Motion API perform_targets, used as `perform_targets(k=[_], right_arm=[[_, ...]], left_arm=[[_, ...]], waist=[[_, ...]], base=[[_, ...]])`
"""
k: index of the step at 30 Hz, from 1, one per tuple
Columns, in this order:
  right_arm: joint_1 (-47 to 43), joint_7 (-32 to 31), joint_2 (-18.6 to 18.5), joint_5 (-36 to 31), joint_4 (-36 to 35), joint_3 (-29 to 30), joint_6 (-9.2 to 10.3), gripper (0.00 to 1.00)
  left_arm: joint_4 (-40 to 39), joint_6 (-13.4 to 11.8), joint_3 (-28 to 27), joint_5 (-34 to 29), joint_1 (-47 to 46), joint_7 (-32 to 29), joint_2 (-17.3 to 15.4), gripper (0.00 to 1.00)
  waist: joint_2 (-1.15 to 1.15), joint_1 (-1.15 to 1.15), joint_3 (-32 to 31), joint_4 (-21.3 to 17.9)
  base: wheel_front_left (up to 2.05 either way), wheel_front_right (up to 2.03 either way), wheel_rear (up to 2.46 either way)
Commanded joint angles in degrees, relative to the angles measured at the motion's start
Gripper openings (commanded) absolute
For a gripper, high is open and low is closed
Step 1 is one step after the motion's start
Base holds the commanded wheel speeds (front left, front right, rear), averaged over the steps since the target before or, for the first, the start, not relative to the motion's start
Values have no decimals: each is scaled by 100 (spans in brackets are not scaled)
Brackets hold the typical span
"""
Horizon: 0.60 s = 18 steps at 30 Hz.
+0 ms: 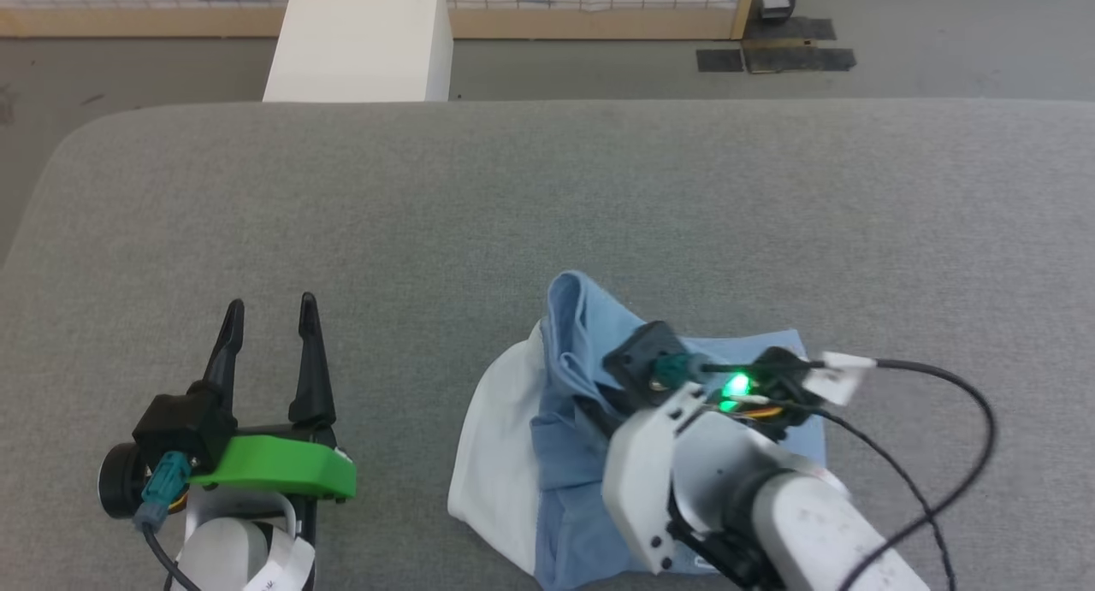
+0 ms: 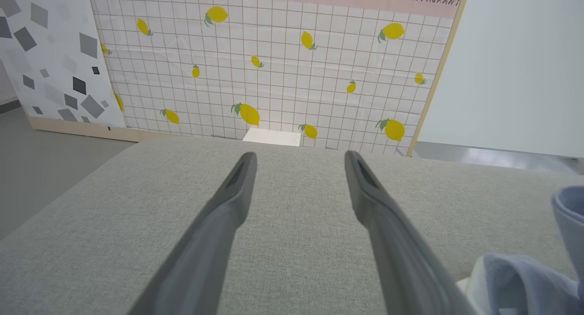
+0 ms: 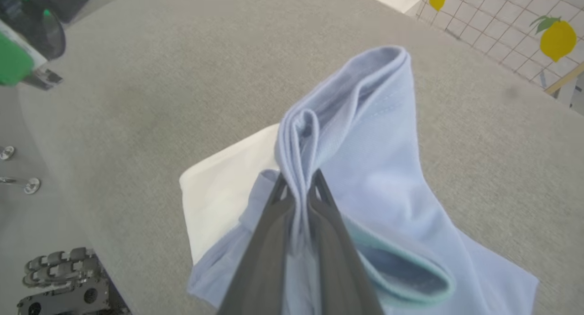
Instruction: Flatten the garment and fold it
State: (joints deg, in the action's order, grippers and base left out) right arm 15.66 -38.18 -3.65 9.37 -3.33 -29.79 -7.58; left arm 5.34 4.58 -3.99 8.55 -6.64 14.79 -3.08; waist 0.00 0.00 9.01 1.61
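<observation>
The garment (image 1: pixel 571 377) lies bunched on the grey cushioned surface, light blue with a white part on its left side (image 1: pixel 492 454). In the right wrist view my right gripper (image 3: pixel 297 180) is shut on a pinched fold of the garment (image 3: pixel 365 137), lifting that blue cloth into a ridge above the white part (image 3: pixel 223 196). The right wrist and forearm (image 1: pixel 684 454) cover much of the garment in the head view. My left gripper (image 1: pixel 269 313) is held open above the surface well left of the garment, nothing between its fingers (image 2: pixel 237 187). A blue edge of the garment (image 2: pixel 524 278) shows at the lower right of the left wrist view.
The grey surface (image 1: pixel 547 197) stretches wide beyond the garment to a rounded far edge. A white block (image 1: pixel 359 39) stands past that edge, before a lemon-patterned tiled wall panel (image 2: pixel 273 64). A black cable (image 1: pixel 949 454) loops from my right wrist.
</observation>
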Motion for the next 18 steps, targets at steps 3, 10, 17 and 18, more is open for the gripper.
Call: perform_targets(k=[3,10,17,18], right_arm=[[380,268,61,154,732,-250,9,0],[854,567,75,721,1979,-796,9,0],[986,652,76,1459,2459,-1305,9,100],[984,683,77,1578,2441,-1326,9,100]], left_arm=[[23,25,37,6,-140,20,20,100],[46,3,111,43,-196,20,20,100],[111,-20,144,53,-155,20,20,100],[118,-21,138,48,-139,20,20,100]], waist=[[0,0,163,158],[0,0,243,274],[0,0,137,267],[0,0,108,250]], base=[[0,0,0],[0,0,0],[0,0,0],[0,0,0]])
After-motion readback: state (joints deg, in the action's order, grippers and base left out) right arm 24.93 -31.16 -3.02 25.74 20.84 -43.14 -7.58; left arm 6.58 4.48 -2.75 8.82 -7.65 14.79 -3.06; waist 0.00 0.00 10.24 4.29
